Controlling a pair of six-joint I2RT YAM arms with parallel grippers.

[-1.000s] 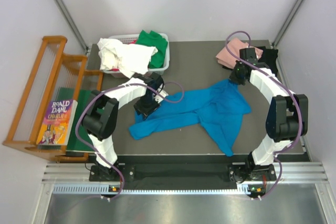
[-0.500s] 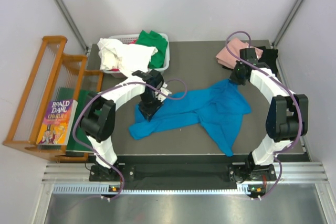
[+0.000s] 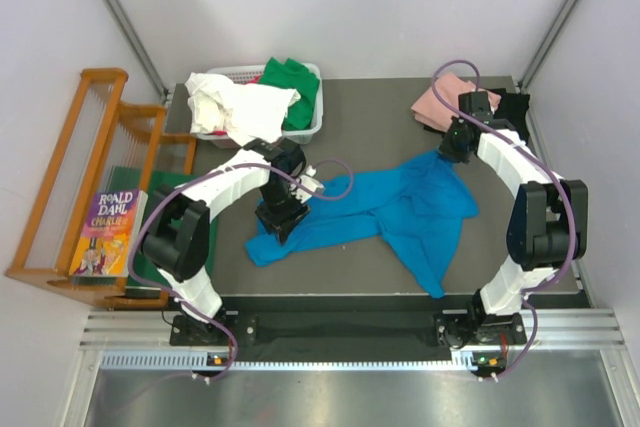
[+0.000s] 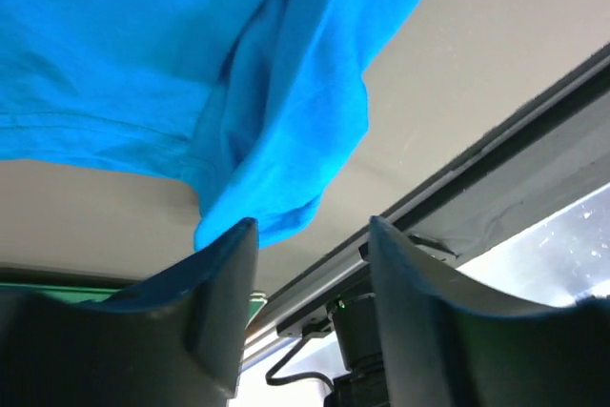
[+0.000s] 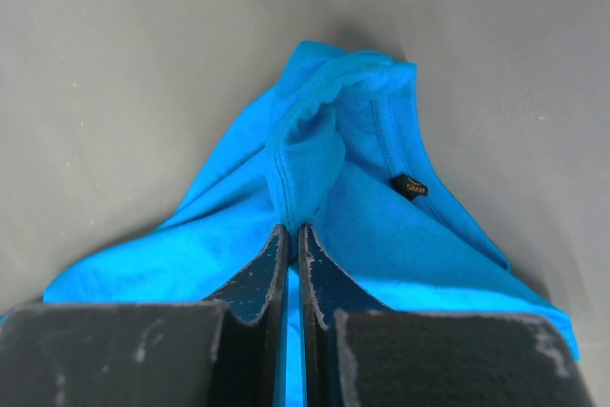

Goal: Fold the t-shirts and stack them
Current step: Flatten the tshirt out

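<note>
A bright blue t-shirt point(image 3: 400, 209) lies crumpled across the middle of the table. My right gripper point(image 3: 448, 151) is at its far right corner, shut on a raised fold of the collar point(image 5: 303, 164), jaws pressed together around the cloth point(image 5: 294, 232). Over the shirt's left end hangs my left gripper point(image 3: 280, 215), open, with nothing between the fingers point(image 4: 310, 240). The blue cloth point(image 4: 191, 45) ends just past the tip of its left finger point(image 4: 229, 264). A pink t-shirt point(image 3: 438, 103) lies at the back right. White point(image 3: 245, 107) and green point(image 3: 295, 82) t-shirts fill a basket.
The white basket point(image 3: 318, 125) stands at the back left of the table. Off the table's left side are a wooden rack point(image 3: 70, 187), a Roald Dahl book point(image 3: 105, 232) and a dark green board point(image 3: 152, 237). A black object point(image 3: 515, 107) sits at the back right corner.
My left gripper has shifted a little toward the near edge over the shirt's left end, and its elbow has swung left. The right arm keeps its hold and has not moved.
</note>
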